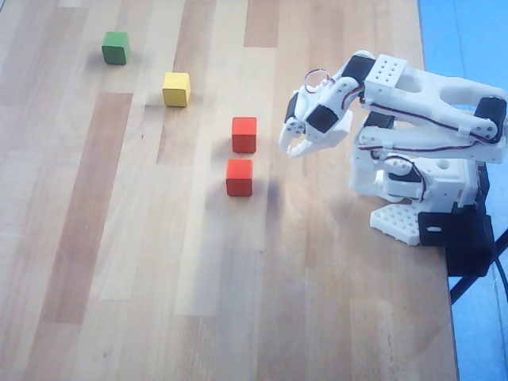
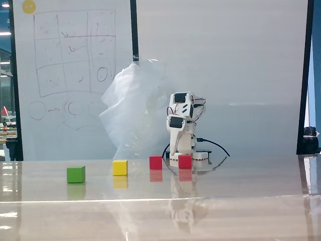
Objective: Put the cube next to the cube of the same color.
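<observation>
Two small red cubes stand close together on the wooden table, a narrow gap between them. In the overhead view one red cube is just above the other red cube. In the fixed view they show side by side as the left one and the right one. My white gripper hangs above the table to the right of the upper cube and touches neither. Its jaws stand slightly apart and hold nothing. In the fixed view the gripper points down behind the cubes.
A yellow cube and a green cube sit farther left in the overhead view, and also show in the fixed view as yellow and green. The arm base stands at the table's right edge. A crumpled plastic sheet is behind.
</observation>
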{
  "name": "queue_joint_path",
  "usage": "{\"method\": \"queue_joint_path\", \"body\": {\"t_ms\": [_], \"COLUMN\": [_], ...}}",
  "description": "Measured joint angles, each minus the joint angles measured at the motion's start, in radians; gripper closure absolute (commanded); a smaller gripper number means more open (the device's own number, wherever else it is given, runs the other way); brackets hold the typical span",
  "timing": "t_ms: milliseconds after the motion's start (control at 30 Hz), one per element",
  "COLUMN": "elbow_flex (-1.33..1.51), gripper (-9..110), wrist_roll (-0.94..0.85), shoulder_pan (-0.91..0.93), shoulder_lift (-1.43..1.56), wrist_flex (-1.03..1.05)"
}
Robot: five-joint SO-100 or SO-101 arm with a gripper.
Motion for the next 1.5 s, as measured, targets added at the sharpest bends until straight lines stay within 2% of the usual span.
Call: {"method": "queue_joint_path", "body": {"t_ms": [867,1133,1300,1500], "elbow_flex": [-0.038,-0.345,-0.598,-0.908], "gripper": [101,98,87,80], "wrist_roll": [-0.002,-0.005,-0.049,-0.057], "shoulder_pan": [0.0,0.0,0.0,0.0], "shoulder_lift": [0.0,-0.049,-0.27,-0.575], "wrist_flex": [0.025,0.238,0.365,0.495]}}
